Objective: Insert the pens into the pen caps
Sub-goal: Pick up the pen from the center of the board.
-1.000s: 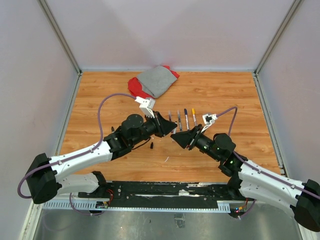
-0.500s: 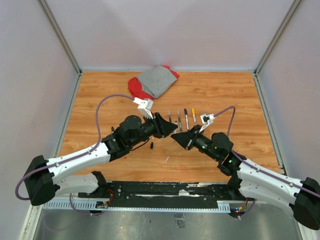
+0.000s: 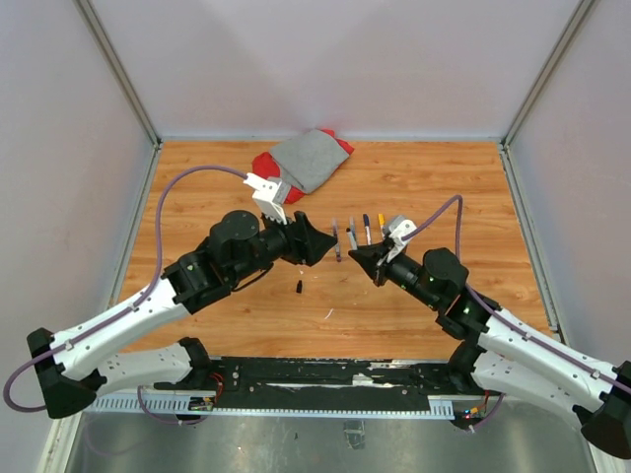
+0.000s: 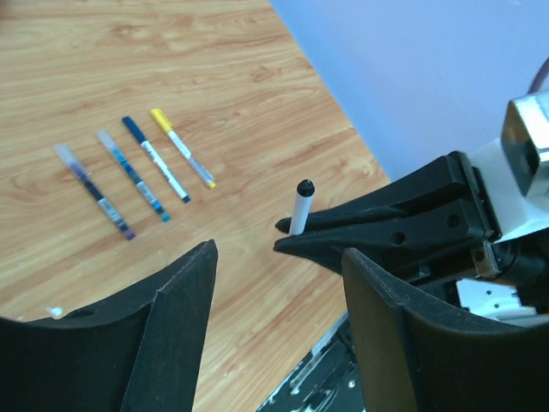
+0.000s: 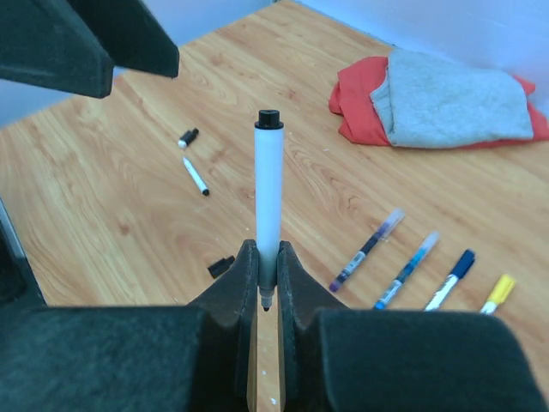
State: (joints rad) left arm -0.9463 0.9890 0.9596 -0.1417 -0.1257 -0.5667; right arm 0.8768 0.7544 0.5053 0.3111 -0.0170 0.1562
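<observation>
Seen from above, the left gripper [image 3: 325, 243] and right gripper [image 3: 357, 257] faced each other, tips near, just on the near side of four pens [image 3: 366, 229] lying in a row; at the left wrist, the jaws stood wide and empty; at the right wrist, the jaws were clamped on an upright white pen [image 5: 268, 189].

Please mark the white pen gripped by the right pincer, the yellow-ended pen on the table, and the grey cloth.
white pen [image 5: 268, 197]: right wrist view, middle of its barrel.
yellow-ended pen [image 4: 184, 149]: left wrist view, middle of its barrel.
grey cloth [image 5: 455, 99]: right wrist view, centre of its top surface.
</observation>
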